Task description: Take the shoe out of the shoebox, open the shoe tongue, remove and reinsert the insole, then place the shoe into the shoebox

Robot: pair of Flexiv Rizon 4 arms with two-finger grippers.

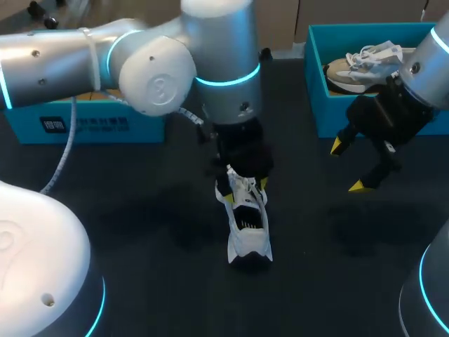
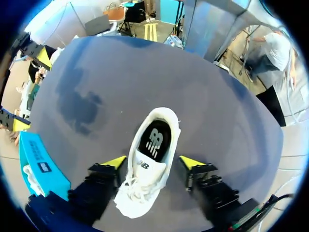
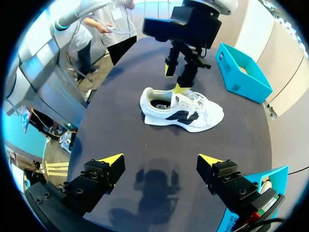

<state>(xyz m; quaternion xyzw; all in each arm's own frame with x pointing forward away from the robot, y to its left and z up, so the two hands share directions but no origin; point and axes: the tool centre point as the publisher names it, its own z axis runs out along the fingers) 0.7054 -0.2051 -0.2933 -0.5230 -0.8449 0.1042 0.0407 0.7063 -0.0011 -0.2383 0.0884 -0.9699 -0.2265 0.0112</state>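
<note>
Left hand (image 2: 153,162) spread astride the white shoe (image 2: 147,170), not squeezing; looks light and floppy, I'd pinch low near the sole.

Shoe (image 1: 247,225) mid-table, straddled by left gripper (image 2: 153,162); left shoebox (image 1: 84,125) and right shoebox (image 1: 317,84) flank the far edge; near table (image 1: 147,281) seemingly passable.

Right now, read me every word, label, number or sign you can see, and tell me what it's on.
Blue shoebox, front wall: dark logo and print, too blurred to read.
Insole inside the white shoe: a white logo mark, no legible words.
Shoe's tongue: a small dark tag, too small to read.
No readable numbers or signs anywhere else.
</note>
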